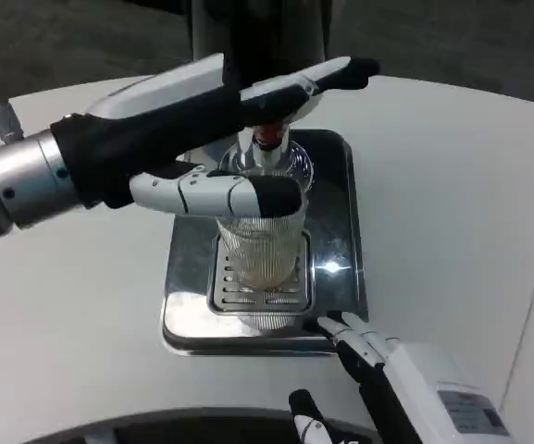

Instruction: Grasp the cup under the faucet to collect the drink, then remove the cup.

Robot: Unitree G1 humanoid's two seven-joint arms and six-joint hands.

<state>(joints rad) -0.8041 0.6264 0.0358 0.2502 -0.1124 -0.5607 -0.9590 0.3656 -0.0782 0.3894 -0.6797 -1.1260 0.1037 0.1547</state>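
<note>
Reaching across from the left, my left hand [216,139] hangs over the ribbed glass cup [260,242], its fingers [317,76] stretched out long and apart toward the right, holding nothing; one lower finger lies across just in front of the cup's rim, and I cannot tell whether it touches the glass or only passes before it. The cup stands upright on the slotted grate [259,287] of the shiny metal drip tray [336,236], straight below the faucet [265,148], whose silver spout with its red part points down at the cup's mouth from the dark dispenser body [257,32] at the back. Whether any drink is in the cup I cannot make out through the ribs of the glass. The tray sits on the white surface [452,185], roughly in the middle of the head view. My right hand [387,370] hovers at the near right, well above the surface just beside the tray's front right corner, its white back toward me and its fingers lying loosely apart, their tips toward the tray's rim, with nothing between them. It is well apart from the cup. My silver left forearm [17,180] comes in from the picture's left edge.
</note>
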